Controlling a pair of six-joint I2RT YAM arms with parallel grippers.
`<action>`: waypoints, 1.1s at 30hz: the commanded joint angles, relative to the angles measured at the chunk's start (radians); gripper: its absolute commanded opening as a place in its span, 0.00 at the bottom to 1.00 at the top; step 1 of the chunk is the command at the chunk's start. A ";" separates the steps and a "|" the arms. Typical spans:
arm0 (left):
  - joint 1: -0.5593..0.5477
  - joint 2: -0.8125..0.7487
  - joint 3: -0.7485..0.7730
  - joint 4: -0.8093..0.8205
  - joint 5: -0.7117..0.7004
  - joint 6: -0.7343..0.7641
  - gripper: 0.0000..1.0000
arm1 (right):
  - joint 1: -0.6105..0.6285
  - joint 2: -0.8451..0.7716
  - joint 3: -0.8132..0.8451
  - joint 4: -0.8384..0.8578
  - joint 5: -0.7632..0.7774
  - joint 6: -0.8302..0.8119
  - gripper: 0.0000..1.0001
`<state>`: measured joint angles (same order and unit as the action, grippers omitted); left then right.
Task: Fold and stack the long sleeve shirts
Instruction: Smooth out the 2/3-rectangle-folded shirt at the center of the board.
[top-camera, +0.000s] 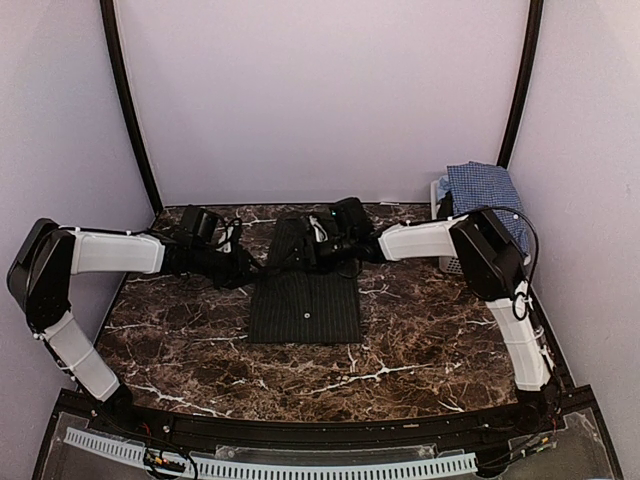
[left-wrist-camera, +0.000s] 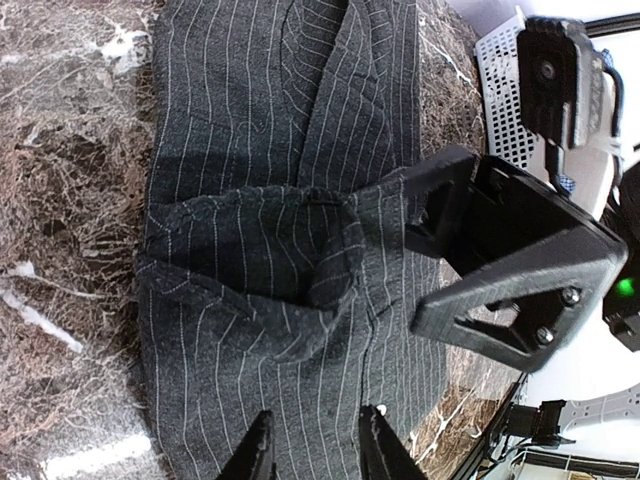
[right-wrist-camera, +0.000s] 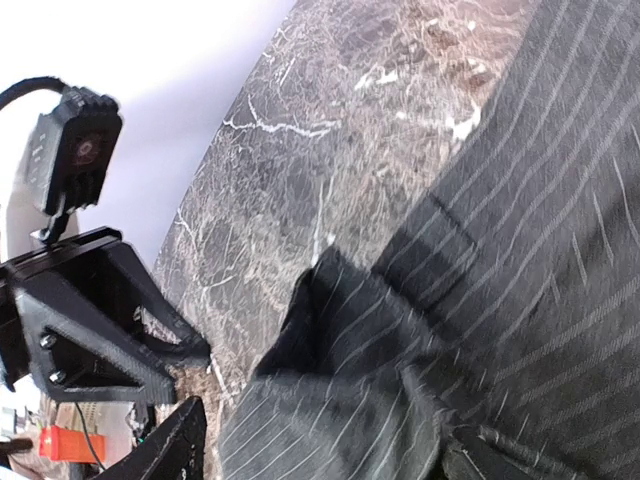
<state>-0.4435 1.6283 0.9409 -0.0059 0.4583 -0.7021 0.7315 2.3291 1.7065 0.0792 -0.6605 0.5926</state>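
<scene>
1. The left gripper (left-wrist-camera: 317, 452) is released. In its own wrist view the two fingertips stand a moderate gap apart, with striped cloth showing between them.
2. These tips are low over the black pinstriped shirt (top-camera: 305, 300). I cannot tell if they press on the cloth. They do not pinch any fold.
3. The right gripper (left-wrist-camera: 415, 258) is also released, and its jaws are spread wide. In the left wrist view its two fingers reach onto the shirt from the side, and a raised fold of cloth lies between them without being squeezed.
4. The two grippers face each other closely over the far, narrow part of the shirt, left one on the left side and right one on the right side.
5. The black pinstriped shirt lies in the middle of the dark marble table (top-camera: 420, 340). Its near part is a flat and neat rectangle with one small white button visible.
6. The far part is narrower and not smooth. A band of cloth is doubled across it, with a thick ridge and some wrinkles, and one corner stands up a little.
7. The blue-and-white check shirt (top-camera: 485, 190) is folded flat on the white basket (top-camera: 452, 265) at the far right corner, well apart from the black one.
</scene>
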 joint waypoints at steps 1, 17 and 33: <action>-0.004 -0.009 0.033 -0.033 0.001 0.028 0.28 | -0.024 0.063 0.093 -0.026 -0.085 -0.074 0.69; -0.007 0.105 0.090 0.031 0.016 0.022 0.24 | -0.034 -0.176 -0.118 0.014 0.016 -0.074 0.55; -0.014 0.409 0.360 -0.012 -0.036 0.073 0.20 | 0.005 -0.261 -0.219 -0.101 0.253 -0.090 0.48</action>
<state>-0.4530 2.0068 1.2491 0.0170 0.4381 -0.6601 0.7044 2.0502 1.4509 0.0032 -0.4389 0.5182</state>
